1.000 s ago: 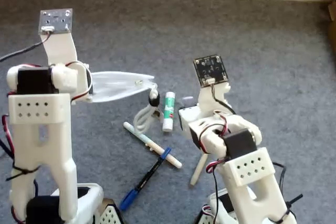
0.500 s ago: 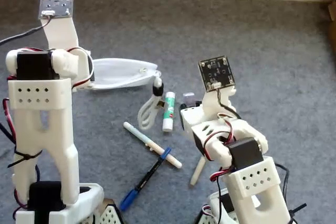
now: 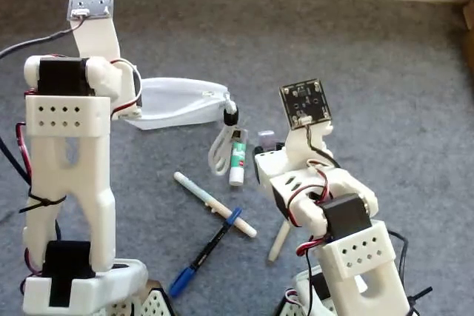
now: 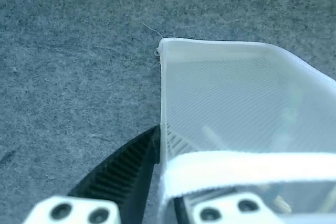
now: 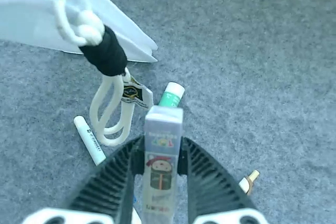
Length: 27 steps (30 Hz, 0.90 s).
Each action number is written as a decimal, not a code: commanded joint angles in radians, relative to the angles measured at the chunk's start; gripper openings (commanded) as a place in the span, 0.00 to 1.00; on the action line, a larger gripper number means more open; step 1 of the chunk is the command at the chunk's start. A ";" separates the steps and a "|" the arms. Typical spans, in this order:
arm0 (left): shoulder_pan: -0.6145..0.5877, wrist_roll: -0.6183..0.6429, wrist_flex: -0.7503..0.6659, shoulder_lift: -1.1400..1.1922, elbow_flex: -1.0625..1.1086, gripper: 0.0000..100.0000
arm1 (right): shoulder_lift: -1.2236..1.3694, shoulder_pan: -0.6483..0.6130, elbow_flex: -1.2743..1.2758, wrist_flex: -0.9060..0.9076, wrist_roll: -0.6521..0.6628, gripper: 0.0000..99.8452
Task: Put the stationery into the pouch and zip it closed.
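Grey carpet, 2 pens, 1 pouch clamped in left jaws, 1 eraser in right jaws

Mesh pouch, loose pens, clamped box

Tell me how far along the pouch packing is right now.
Done: the left gripper is shut on the edge of the pouch. In hand: the right gripper is shut on a small printed box. Left: the glue stick, white pen, blue pen and cream stick lie on the carpet. I cannot tell whether anything is inside the pouch. Zipping comes last.
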 commanded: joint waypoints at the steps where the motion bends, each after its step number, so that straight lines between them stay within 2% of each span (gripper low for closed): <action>1: 0.016 0.052 0.006 0.005 -0.005 0.01 | -0.038 0.013 -0.045 -0.047 -0.003 0.01; 8: 0.016 0.054 0.006 0.007 -0.005 0.01 | -0.038 0.013 -0.140 -0.074 -0.002 0.01; 24: 0.016 0.054 0.006 0.005 -0.005 0.01 | -0.038 0.012 -0.156 -0.294 -0.006 0.01; 27: 0.016 0.054 0.006 0.005 -0.005 0.01 | -0.038 -0.021 -0.156 -0.329 -0.003 0.01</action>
